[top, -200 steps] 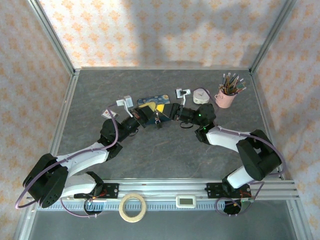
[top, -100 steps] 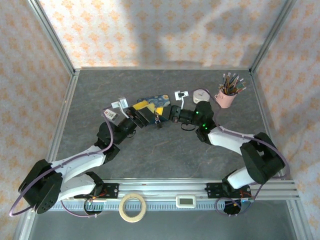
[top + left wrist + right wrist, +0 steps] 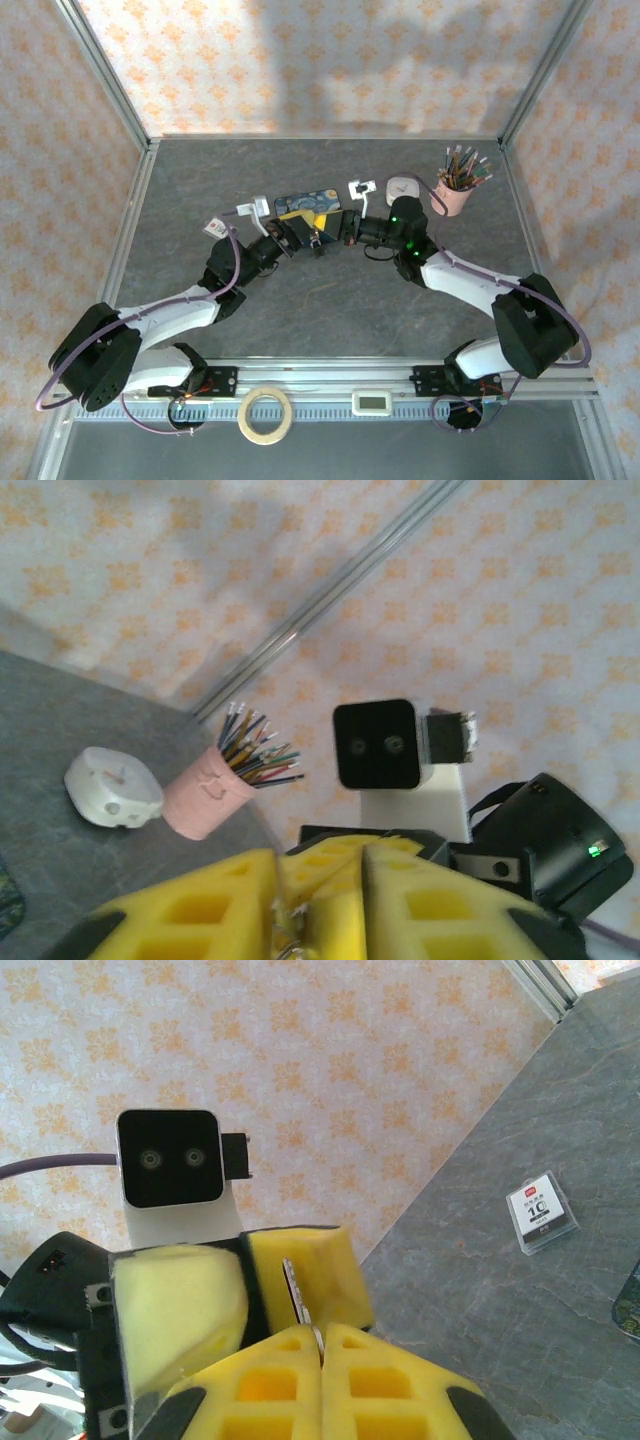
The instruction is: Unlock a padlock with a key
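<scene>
Padlock (image 3: pixel 316 241): hangs as a small dark lump between the two claw tips, up off the table (image 3: pixel 300 320), just on the near side of the blue tin (image 3: pixel 320 199).
Left claw (image 3: pixel 297 234): holds its pads close together and seems to pinch the padlock by the thin loop, judging from a small, shaded patch.
Right claw (image 3: pixel 320 1346): presses its pads together on the key (image 3: pixel 296 1298), with the silvery blade poking out past the tips toward the other claw's foam.
Spacing: leaves almost nothing between the tips, foam facing foam in both wrist views.
Missed slot: follows from a blade resting against the facing pad and not lined up with any keyhole in sight; may dig into foam or skid off the lock body.
Swinging lock: follows from a hold on the loop alone; may let the body turn away under a light push from the key.
Slipping key: follows from thin metal in soft foam; may tilt or twist in the pinch when turned against a stiff lock.
Drop: follows from any loosening of either pinch; may send the small part down to the table or the tin.
Bump: follows from two claws crowded nose to nose; may knock the angle off during a correction.
</scene>
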